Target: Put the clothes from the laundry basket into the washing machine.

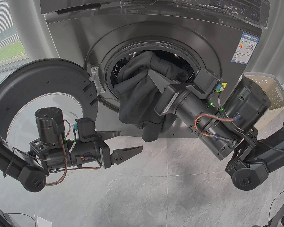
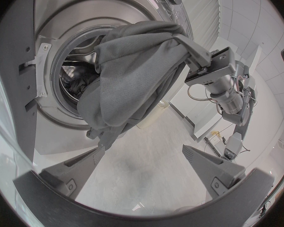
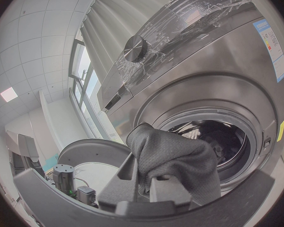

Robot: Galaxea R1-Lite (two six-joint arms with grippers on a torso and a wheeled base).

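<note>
Well forward, right hand (image 1: 153,77) clamps garment (image 1: 134,101) at washing machine (image 1: 85,38).

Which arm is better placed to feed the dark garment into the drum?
Right. The right gripper is shut on the garment at the drum opening; the left gripper hangs open and empty by the door.

Ahead of my right gripper (image 1: 154,77), the dark grey knit garment (image 1: 135,95) it is clamping is hanging across the round drum mouth (image 1: 177,62) of the silver washing machine (image 1: 85,38), leaving a gap above. The round open door (image 1: 38,79) is crowding my spread left gripper (image 1: 130,140); the pale tiled floor (image 1: 148,183) below is lying free.
</note>
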